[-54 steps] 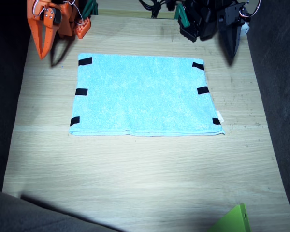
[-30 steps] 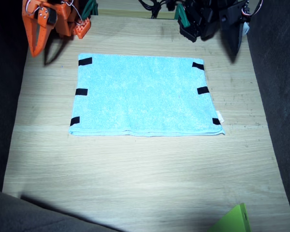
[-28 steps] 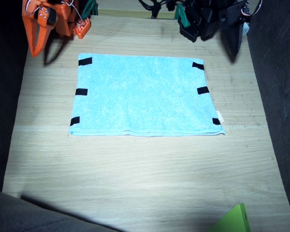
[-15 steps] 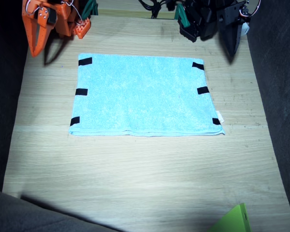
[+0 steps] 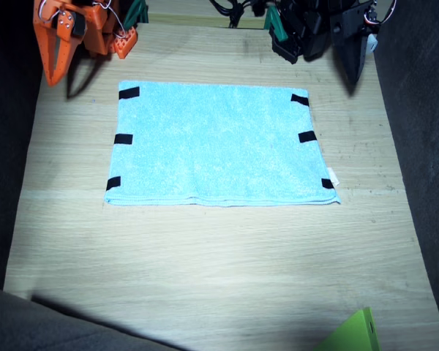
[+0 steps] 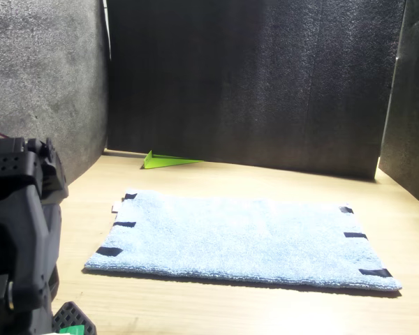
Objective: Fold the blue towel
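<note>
Fixed view: blue towel [image 5: 218,142] lies flat, black tape marks along both short edges, on my pale wooden table [image 5: 205,270] between dark walls; my left fingers [image 5: 353,69] and right fingers [image 5: 53,69] look closed and empty.

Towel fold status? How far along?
Possibly one fold done: the blue towel lies flat with a doubled-looking near edge. Nothing in hand: the right claw and left claw hang clear beyond its far corners. Any further folding remains.

One light sky-blue fuzzy terry towel [image 5: 218,143]; six black tape marks; one small white tag [image 5: 334,178]; one bright green wedge-shaped piece [image 5: 355,333]; two arms.
</note>
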You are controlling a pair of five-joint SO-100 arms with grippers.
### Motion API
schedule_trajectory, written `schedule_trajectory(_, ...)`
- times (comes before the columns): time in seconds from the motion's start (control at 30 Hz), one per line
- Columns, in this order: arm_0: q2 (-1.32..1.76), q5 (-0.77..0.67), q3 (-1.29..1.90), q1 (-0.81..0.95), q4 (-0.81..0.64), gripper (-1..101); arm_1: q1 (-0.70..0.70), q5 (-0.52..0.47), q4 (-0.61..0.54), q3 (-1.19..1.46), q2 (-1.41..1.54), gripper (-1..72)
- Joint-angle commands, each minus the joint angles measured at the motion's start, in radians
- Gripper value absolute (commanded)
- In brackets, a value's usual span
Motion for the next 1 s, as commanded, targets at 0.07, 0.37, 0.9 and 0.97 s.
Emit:
schedule_trajectory(0.07,0.006,0.02,-0.029,0.005,0.015,0,0.008,-0.003,-0.02,0.002,-0.002,0.0)
schedule_trajectory(0.37,0.008,0.002,-0.029,0.021,0.015,0,0.021,-0.003,0.005,-0.003,-0.003,0.0)
schedule_trajectory(0.9,-0.89,-0.083,-0.391,0.055,-0.219,0,0.109,0.032,-0.106,-0.534,-0.939,-0.1)
schedule_trajectory(0.97,-0.948,-0.087,-0.434,0.038,-0.233,0,0.173,0.025,-0.117,-0.555,-0.94,-0.1)
